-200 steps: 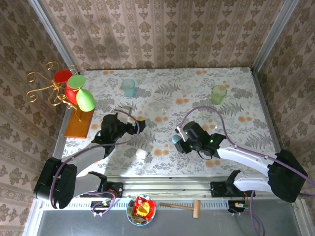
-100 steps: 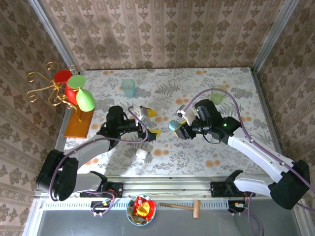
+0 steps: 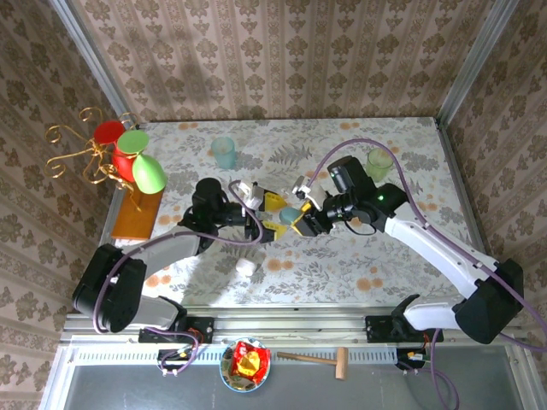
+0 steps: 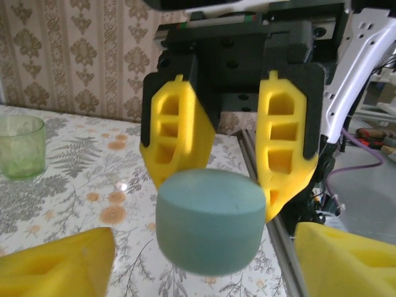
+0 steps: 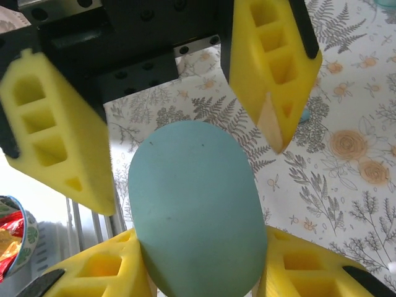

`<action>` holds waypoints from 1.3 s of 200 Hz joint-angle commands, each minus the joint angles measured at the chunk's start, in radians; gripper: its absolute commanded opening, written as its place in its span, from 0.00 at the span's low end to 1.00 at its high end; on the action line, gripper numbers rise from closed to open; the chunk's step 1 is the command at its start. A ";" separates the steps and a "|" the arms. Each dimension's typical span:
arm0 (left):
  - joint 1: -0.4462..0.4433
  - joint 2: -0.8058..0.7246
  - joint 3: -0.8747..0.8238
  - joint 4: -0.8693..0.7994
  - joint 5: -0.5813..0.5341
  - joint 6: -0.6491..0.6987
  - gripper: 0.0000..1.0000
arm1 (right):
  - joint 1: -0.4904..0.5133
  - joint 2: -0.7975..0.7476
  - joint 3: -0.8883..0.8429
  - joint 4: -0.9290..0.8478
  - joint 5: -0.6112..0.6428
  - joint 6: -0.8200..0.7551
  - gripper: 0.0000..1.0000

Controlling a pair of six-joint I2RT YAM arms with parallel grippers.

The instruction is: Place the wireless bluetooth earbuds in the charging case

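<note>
From above, the right gripper [image 3: 299,219] has its jaws pinching the light blue charging case [image 3: 291,214] over the middle of the desk [image 3: 359,273]. The left gripper [image 3: 270,215] faces it, jaws spread.

Left wrist: the case [image 4: 209,219] sits clamped between the right jaws, clear of the desk.

Right wrist: the left jaws stand apart on either side of the case [image 5: 198,210].

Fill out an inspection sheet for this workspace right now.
Surface: floral tablecloth, flat.
Job's things: tiny glinting piece on the cloth, maybe an earbud; light blue case held above it.
Clutter: blue cup, green cup, white pebble, wire stand.
Grippers: right gripper shut on the case; left gripper open, flanking it.
Cables: purple cable looping at each arm.
Surroundings: patterned walls; snack bowl, mallet off the table.
</note>
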 commanded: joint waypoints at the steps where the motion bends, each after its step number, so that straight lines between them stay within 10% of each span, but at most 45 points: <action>1: -0.004 0.022 0.021 0.137 0.068 -0.086 0.68 | 0.004 0.020 0.045 -0.051 -0.059 -0.053 0.27; 260: -0.013 -0.045 0.040 -0.052 0.060 0.065 0.50 | 0.005 0.047 0.096 -0.101 -0.099 -0.074 0.24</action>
